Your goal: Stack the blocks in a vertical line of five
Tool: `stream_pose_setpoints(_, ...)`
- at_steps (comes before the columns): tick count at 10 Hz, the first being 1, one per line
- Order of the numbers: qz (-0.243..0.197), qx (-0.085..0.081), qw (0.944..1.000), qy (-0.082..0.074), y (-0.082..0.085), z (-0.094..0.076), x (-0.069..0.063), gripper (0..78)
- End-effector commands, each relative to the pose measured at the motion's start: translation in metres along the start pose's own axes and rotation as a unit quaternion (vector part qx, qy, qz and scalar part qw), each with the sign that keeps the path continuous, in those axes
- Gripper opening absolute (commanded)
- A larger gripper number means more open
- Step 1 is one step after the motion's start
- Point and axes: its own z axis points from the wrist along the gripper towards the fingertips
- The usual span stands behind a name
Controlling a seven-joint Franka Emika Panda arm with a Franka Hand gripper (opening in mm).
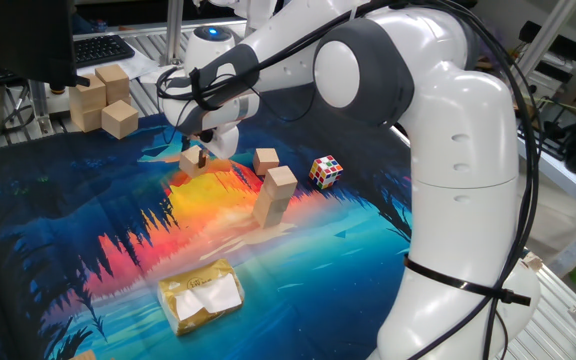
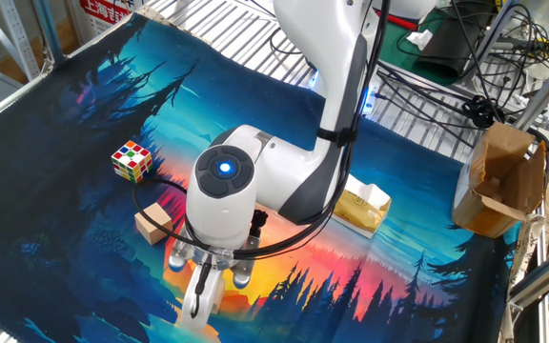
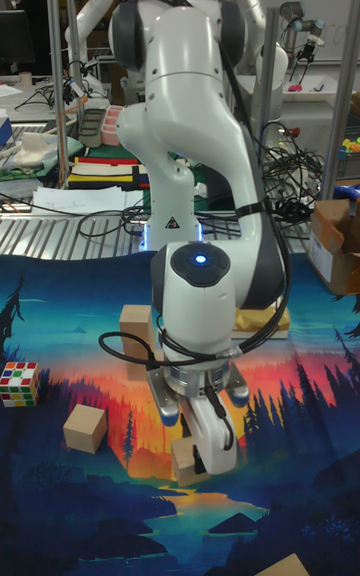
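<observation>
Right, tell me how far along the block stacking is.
Done: a short stack stands on the mat, apparently three blocks high. In hand: the fingers are at a loose block; whether they grip it is unclear. Left: that one and a second loose block, to reach five.

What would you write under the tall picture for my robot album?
The white robot's claw reaches down around a small wooden block on the colourful mat, a puzzle cube nearby.

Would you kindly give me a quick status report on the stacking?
Gripper down around a small block, closure unclear. Short stack standing nearby, one loose block beside it. Nothing obstructing.
</observation>
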Motion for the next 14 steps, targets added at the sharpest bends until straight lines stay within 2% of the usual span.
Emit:
stream_pose_setpoints(1, 0.001, -0.001, 1.0, 0.0, 0.001, -0.001, -0.001, 1.3)
stream_pose_setpoints(5, 0.001, -0.001, 1.0, 0.0, 0.001, -0.001, -0.001, 1.3)
stream_pose_setpoints(6, -0.199, -0.001, 0.9799, 0.006, -0.019, -0.06, 0.0, 1.3)
stream_pose_setpoints(7, -0.233, -0.001, 0.9725, 0.006, -0.022, -0.067, 0.0, 1.3)
stream_pose_setpoints(10, -0.275, -0.001, 0.9614, 0.004, -0.026, -0.074, 0.001, 1.3)
stream_pose_setpoints(11, -0.312, 0.0, 0.9499, 0.002, -0.029, -0.079, 0.001, 1.3)
stream_pose_setpoints(12, -0.336, 0.001, 0.9418, 0.002, -0.032, -0.083, -0.001, 1.3)
stream_pose_setpoints(14, -0.398, 0.005, 0.9173, 0.001, -0.039, -0.094, -0.005, 1.3)
